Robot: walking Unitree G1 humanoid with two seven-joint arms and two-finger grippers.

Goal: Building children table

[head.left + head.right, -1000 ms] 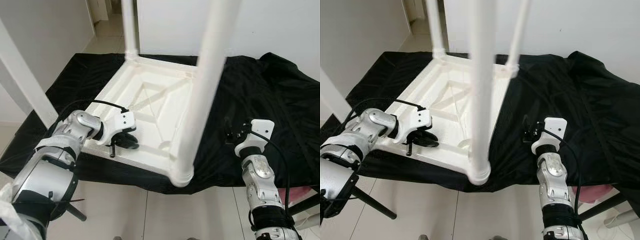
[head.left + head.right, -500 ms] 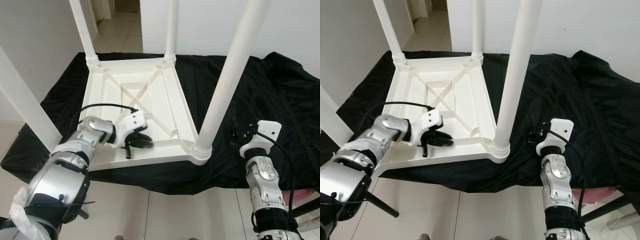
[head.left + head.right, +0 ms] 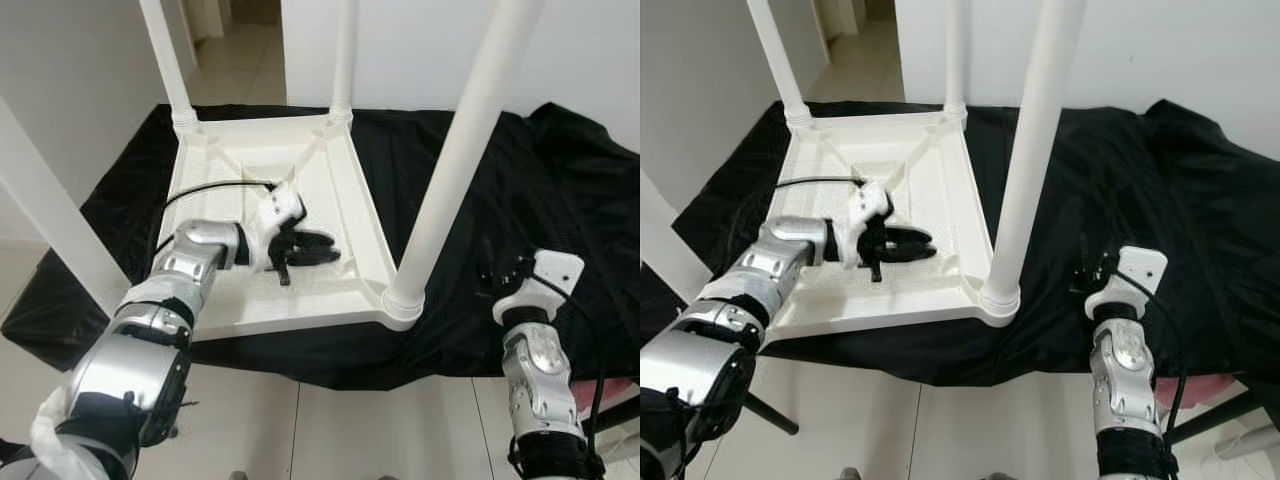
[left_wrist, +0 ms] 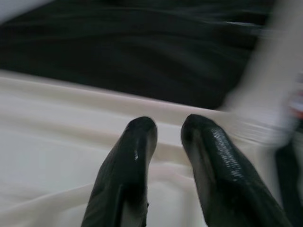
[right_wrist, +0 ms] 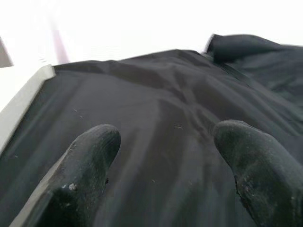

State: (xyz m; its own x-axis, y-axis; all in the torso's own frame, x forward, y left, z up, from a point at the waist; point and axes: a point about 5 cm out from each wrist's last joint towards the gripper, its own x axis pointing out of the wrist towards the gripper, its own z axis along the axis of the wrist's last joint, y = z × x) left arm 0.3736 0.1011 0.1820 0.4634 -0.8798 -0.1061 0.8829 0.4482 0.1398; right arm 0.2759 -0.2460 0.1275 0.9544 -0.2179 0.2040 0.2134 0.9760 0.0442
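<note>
Since the earlier frames, left gripper advances from table rim into the underside, fingers slightly apart, empty. Right gripper hovers spread over black cloth. All four legs appear fitted.

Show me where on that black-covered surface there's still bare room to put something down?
The widest bare stretch of black cloth lies right of the upturned white table, beyond the right gripper. A narrower strip runs along the table's left edge. The table's underside is crowded, with the left gripper over it.
</note>
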